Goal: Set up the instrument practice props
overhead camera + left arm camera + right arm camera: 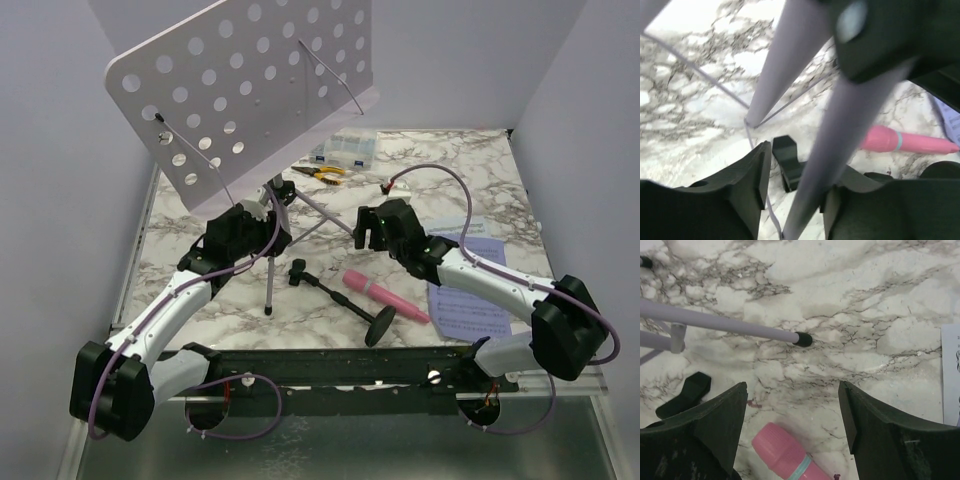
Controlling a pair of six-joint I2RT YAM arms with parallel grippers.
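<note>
The marble-patterned table [480,170] is filling the floor of a small booth; plain pale lilac-grey walls [60,150] are closing it in on the left, right and back; a black mounting rail [330,368] is running along the near edge, with a dull metal ledge [350,440] lying in front of it.

The lilac perforated music-stand plate [250,80] is tilting high over the back left of the table, and its tripod [272,270] is standing on the marble beneath it. The left gripper [805,167] is sitting around one tripod leg, its fingers loosened, with a gap showing on one side of the leg. The right gripper [792,390] is hanging spread wide over bare marble, grasping nothing.

The pink toy microphone [385,297] is lying flat near the centre front; the black round-base stand [335,293] is lying on its side just beside it. The lavender page [485,300] is lying flat at the right, partly under the right arm; the edge of a white printed page [951,375] is showing in the right wrist view.

A clear compartment box [345,148] and yellow-handled pliers [322,172] are resting near the back wall.
</note>
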